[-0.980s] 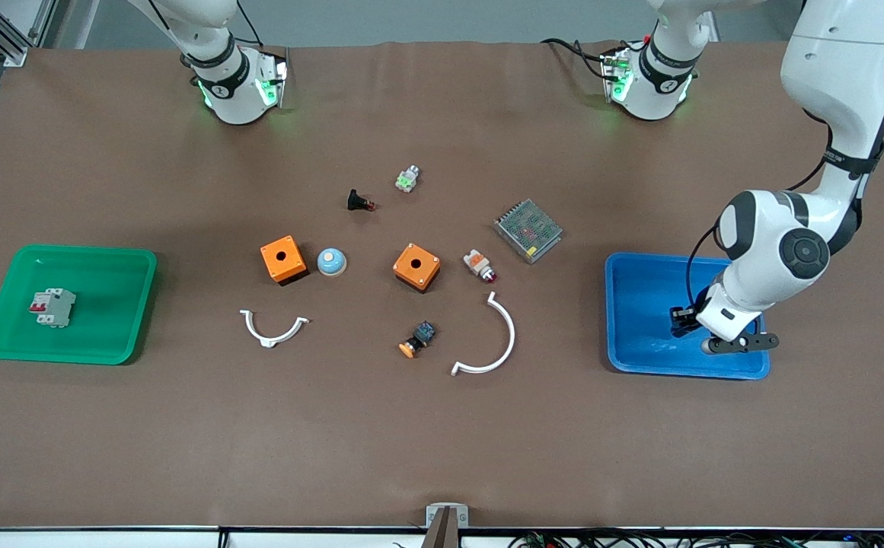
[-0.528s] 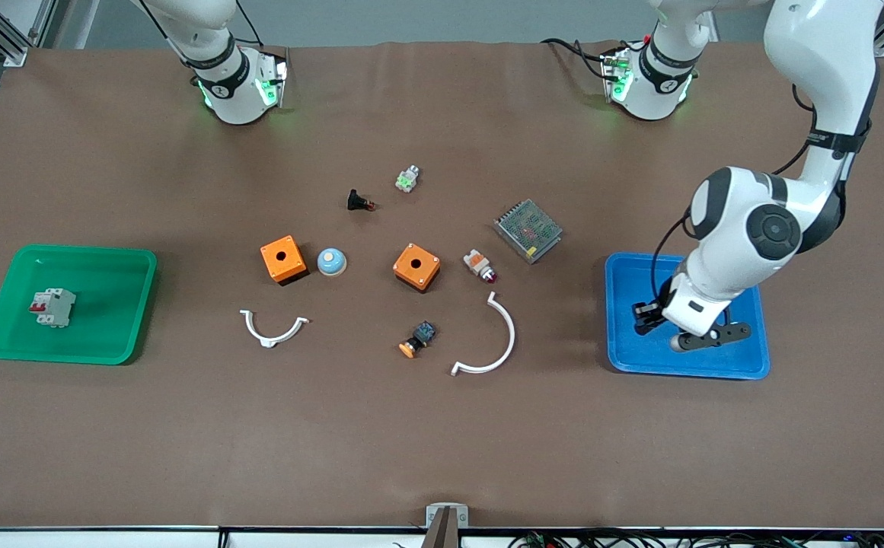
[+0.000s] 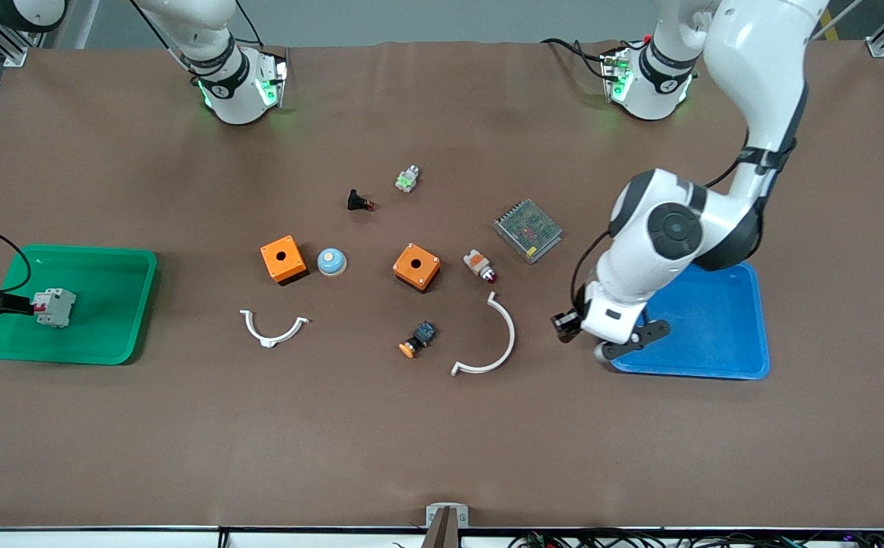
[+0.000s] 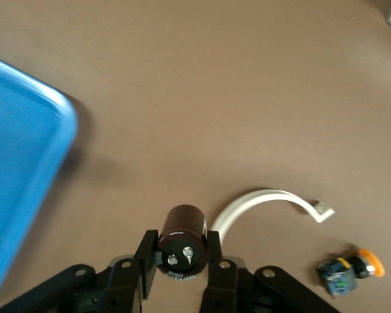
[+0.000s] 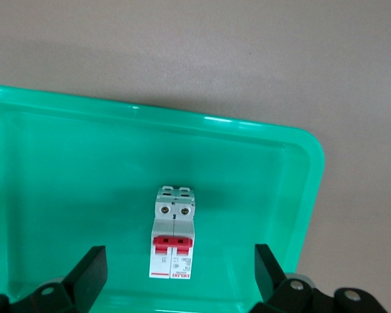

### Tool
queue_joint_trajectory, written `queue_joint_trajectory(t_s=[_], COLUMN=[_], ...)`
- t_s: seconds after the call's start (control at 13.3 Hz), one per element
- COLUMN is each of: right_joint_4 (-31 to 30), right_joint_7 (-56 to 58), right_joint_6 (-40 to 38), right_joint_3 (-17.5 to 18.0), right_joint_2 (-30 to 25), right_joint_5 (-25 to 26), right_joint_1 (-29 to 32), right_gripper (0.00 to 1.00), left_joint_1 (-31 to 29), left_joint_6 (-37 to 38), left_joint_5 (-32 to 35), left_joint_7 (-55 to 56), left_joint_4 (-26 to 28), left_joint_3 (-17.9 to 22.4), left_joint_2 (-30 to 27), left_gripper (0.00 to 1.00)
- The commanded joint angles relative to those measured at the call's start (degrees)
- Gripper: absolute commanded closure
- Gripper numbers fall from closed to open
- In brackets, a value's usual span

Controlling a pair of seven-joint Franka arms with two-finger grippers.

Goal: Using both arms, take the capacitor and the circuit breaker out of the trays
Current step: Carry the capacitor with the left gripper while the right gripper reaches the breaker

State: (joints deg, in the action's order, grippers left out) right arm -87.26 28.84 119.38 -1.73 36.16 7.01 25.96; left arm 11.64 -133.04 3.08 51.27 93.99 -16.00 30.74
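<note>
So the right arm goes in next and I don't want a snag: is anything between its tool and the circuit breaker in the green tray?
Nothing visible. The right tool hangs open over the green tray, with the circuit breaker lying alone on the tray floor between its fingers.

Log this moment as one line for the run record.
left gripper: shut on capacitor, over table beside blue tray | right gripper: open, over circuit breaker in green tray

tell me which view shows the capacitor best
The left wrist view: the capacitor sits in plain sight, clamped between the left gripper fingers, over bare table beside the blue tray. In the front view the left arm's wrist hides it. The right wrist view shows only the circuit breaker in the green tray.
</note>
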Motion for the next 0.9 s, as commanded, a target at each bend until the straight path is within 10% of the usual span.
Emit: queue_joint_trajectory(t_s=[0.0,0.83], right_joint_4=[1.13,-4.59], right_joint_7=[1.48,1.57], right_joint_6=[-0.11,7.53], right_joint_3=[0.59,0.5], right_joint_2=[1.54,3.39], right_joint_5=[-1.47,-3.58], right_joint_1=[0.93,2.07], right_gripper=[0.0,0.0], left_joint_1=[3.55,19.38], left_joint_6=[1.64,1.64], left_joint_5=[0.7,2.72], left_joint_7=[5.22,16.84], left_joint_4=[-7.4,-14.98], left_joint_3=[0.89,9.85], left_joint_2=[5.37,14.79], left_gripper=[1.0,1.0])
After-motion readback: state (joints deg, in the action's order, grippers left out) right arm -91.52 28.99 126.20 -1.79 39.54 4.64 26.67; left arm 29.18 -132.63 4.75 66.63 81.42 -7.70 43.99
